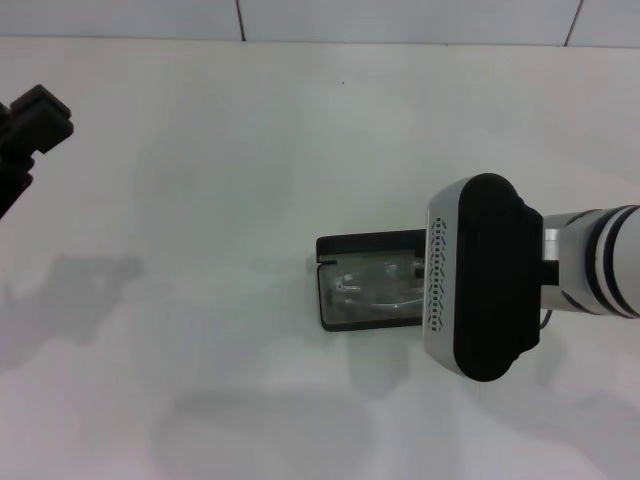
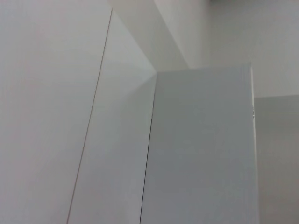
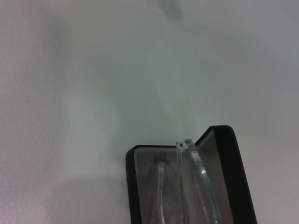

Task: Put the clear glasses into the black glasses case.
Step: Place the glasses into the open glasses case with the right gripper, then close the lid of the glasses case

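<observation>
the glasses [image 1: 368,290] are at the open case [image 1: 365,246] on the bench [image 1: 200,200]; right claw's grip can't be told; left claw [image 1: 30,125] parked far left.

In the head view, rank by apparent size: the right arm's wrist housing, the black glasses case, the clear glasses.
1. Right arm's wrist housing, largest, though nearer the camera, so inflated.
2. Black glasses case, open, partly hidden beneath the housing.
3. Clear glasses, at the case.

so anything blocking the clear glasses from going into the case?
Nothing visible. The black glasses case lies open and the clear glasses are at its grey tray; whether the right claw grips them can't be told. The right arm's wrist hangs over its right end; the left gripper is parked far left.
</observation>
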Motion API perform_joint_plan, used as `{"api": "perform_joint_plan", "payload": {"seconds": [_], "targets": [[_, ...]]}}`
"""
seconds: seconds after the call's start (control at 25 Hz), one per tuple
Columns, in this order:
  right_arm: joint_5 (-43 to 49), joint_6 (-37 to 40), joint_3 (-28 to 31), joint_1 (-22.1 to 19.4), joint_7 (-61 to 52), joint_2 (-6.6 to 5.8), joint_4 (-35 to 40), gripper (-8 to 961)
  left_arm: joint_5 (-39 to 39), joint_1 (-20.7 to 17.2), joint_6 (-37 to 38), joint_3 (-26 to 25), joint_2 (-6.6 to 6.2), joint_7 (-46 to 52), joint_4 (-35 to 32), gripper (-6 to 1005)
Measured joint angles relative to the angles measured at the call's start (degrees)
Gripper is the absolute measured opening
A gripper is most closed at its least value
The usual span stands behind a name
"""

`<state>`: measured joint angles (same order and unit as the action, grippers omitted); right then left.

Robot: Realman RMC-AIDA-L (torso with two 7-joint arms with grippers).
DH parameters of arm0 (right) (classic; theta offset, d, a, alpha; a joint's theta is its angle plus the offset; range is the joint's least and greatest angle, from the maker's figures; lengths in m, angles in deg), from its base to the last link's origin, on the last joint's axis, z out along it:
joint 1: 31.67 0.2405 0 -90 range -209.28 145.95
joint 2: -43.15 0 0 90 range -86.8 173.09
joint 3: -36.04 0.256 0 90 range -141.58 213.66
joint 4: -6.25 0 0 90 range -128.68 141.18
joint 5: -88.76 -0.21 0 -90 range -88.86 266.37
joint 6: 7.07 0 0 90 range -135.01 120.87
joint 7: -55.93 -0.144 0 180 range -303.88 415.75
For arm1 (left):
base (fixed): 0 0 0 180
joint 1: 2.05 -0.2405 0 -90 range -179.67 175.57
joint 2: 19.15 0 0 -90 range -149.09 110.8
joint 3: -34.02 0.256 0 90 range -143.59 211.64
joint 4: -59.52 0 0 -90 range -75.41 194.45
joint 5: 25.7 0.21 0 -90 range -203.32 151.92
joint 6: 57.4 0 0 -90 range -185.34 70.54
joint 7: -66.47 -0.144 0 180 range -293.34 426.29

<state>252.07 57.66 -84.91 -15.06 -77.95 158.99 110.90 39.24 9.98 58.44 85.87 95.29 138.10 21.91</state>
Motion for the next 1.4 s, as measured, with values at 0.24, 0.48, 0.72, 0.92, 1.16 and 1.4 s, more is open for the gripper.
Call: {"api": "perform_joint_plan", "payload": {"seconds": [0.24, 0.48, 0.72, 0.92, 1.16, 1.4], "targets": [[0.0, 0.3, 0.2, -0.1, -0.1, 0.00, 0.2, 210, 0.0, 0.0, 0.1, 0.0, 0.00, 0.3, 0.0, 74], [0.5, 0.3, 0.1, -0.2, -0.1, 0.00, 0.5, 212, 0.0, 0.1, 0.1, 0.0, 0.00, 0.3, 0.0, 74], [0.5, 0.4, 0.0, -0.2, -0.1, 0.00, 0.7, 209, 0.0, 0.1, 0.1, 0.0, 0.00, 0.3, 0.0, 74], [0.1, 0.4, -0.2, -0.2, -0.1, -0.06, 1.5, 206, 0.0, 0.1, 0.0, 0.0, -0.01, 0.3, 0.0, 74], [-3.1, 0.6, 0.7, -0.6, 0.1, -0.17, 2.7, 204, 0.0, 0.3, -0.1, 0.0, -0.19, 0.3, 0.0, 74], [-17.9, 3.9, 9.6, -2.1, 6.0, -0.37, 3.5, 202, 0.0, 1.2, -0.2, 0.0, -0.27, 0.3, 0.0, 75]]}}
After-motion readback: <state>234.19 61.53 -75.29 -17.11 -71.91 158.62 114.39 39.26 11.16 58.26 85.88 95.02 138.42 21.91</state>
